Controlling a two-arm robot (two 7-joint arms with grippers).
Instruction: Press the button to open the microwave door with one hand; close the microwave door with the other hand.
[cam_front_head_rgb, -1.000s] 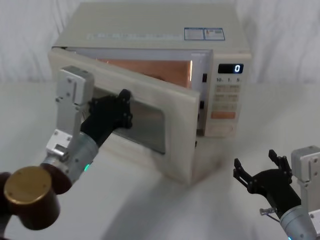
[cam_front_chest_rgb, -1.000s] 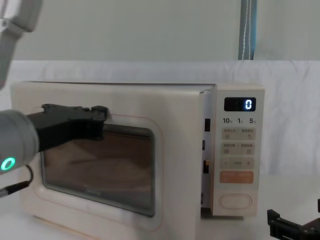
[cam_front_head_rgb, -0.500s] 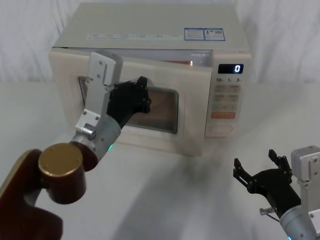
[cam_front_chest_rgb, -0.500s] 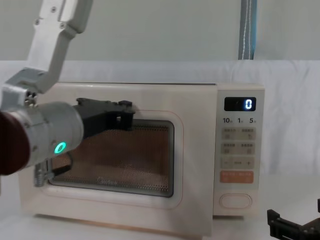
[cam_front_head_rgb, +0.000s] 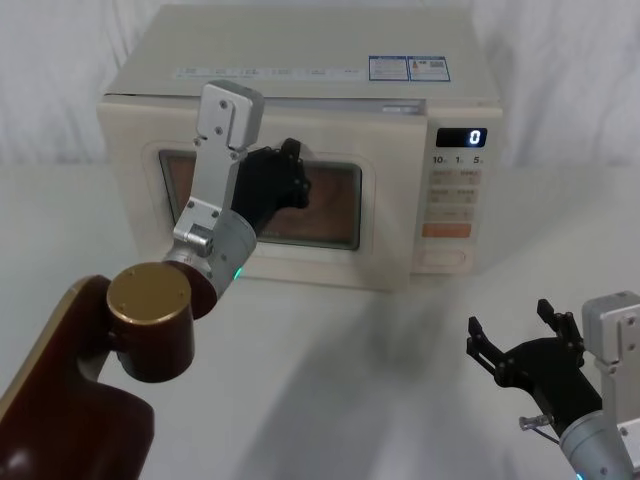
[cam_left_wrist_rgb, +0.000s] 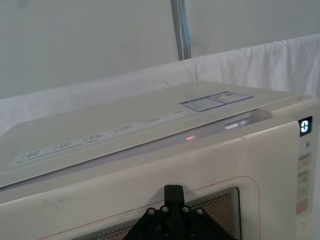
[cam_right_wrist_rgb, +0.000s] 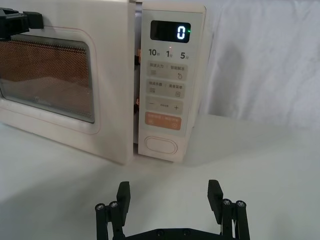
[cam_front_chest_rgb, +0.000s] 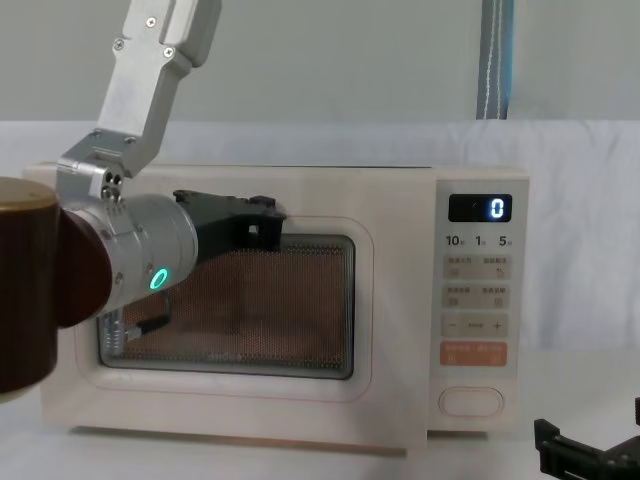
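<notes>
Pressing one microwave door (cam_front_head_rgb: 330, 215): left pincer (cam_front_head_rgb: 290, 180), grip unclear; right pincer (cam_front_head_rgb: 520, 345) spread, low.

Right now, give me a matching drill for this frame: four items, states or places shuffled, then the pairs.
Items:
1. microwave door
2. left gripper
3. right gripper
4. button

States or places:
A. fingers open, low over the table, in front of the keypad
B. against the door's window
C. bottom of the keypad panel, untouched
D. almost shut, thin gap at the keypad side

Pairs: 1-D, 2-B, 3-A, 4-C
</notes>
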